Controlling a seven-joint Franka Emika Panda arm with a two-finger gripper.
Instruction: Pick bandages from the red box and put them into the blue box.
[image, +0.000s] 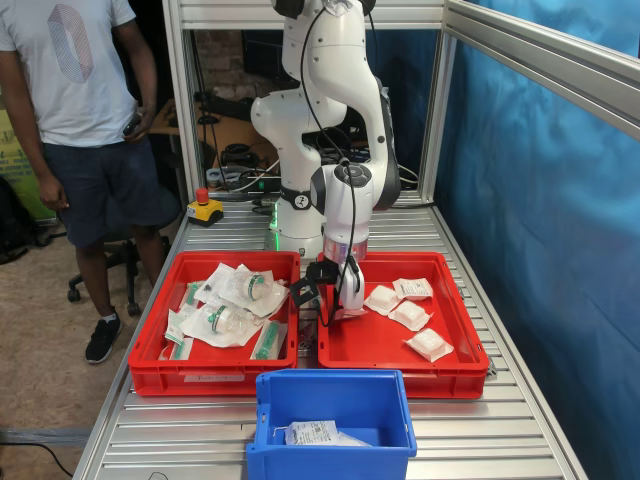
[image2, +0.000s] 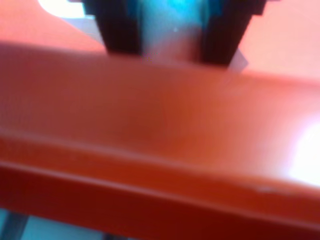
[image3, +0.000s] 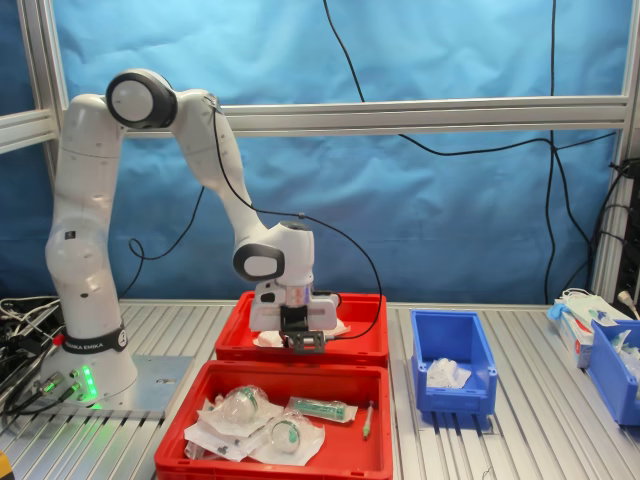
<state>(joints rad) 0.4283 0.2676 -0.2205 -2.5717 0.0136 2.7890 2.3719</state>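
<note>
The red box (image: 400, 372) stands at the first exterior view's right with several bandages (image: 410, 315) lying loose in its right half. My gripper (image: 345, 312) is down inside its left half, close to the floor. In the wrist view the dark fingers (image2: 120, 30) stand either side of a pale packet, so the gripper (image2: 172, 35) looks shut on a bandage; the red box's blurred wall (image2: 160, 130) fills the rest. The blue box (image: 330, 378) sits in front and holds one bandage (image: 312, 432). The second exterior view shows the gripper (image3: 303, 345) behind the red box's rim (image3: 330, 352), with the blue box (image3: 450, 320) to the right.
A twin red crate (image: 215, 375) of clear pouches with green-marked rolls lies beside the red box. A person (image: 90, 100) stands off the table at the first exterior view's left, near a yellow stop button (image: 204, 208). More blue bins (image3: 615, 360) sit at the second exterior view's right edge.
</note>
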